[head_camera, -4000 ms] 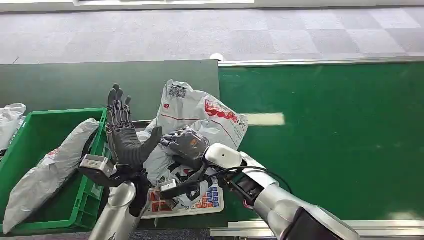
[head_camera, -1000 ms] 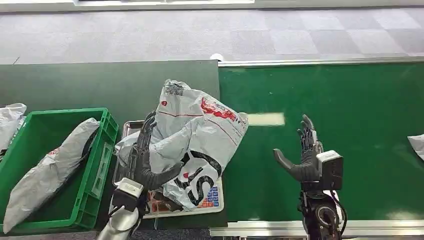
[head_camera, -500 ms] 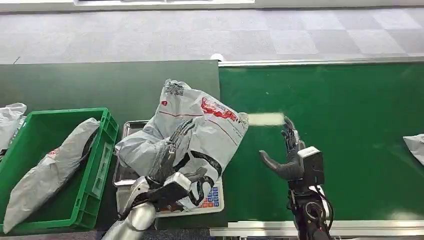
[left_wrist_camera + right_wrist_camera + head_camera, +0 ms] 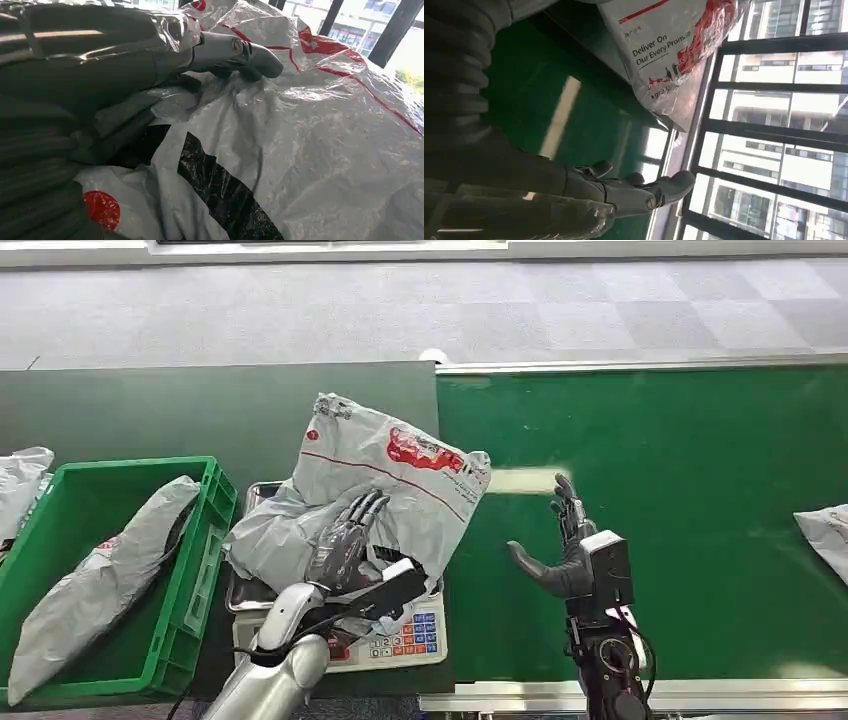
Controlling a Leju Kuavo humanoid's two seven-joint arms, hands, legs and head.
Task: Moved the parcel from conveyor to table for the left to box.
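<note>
The parcel, a grey plastic mailer with red print, lies crumpled over a scale on the dark table, beside the conveyor's end. My left hand lies open against it on the near side, fingers laid over its top. In the left wrist view the thumb presses into the parcel's plastic. My right hand stands open and upright over the green conveyor belt, clear of the parcel. The right wrist view shows the right hand holding nothing, with the parcel beyond it.
A green crate stands left of the scale, holding another grey mailer. A further bag lies at the table's left edge. One more parcel rides the belt at the far right.
My left hand came down over the parcel and lies open against it; the parcel has shifted slightly left. The right hand let go, withdrew onto the belt and drifts left. The far-right parcel has moved in.
</note>
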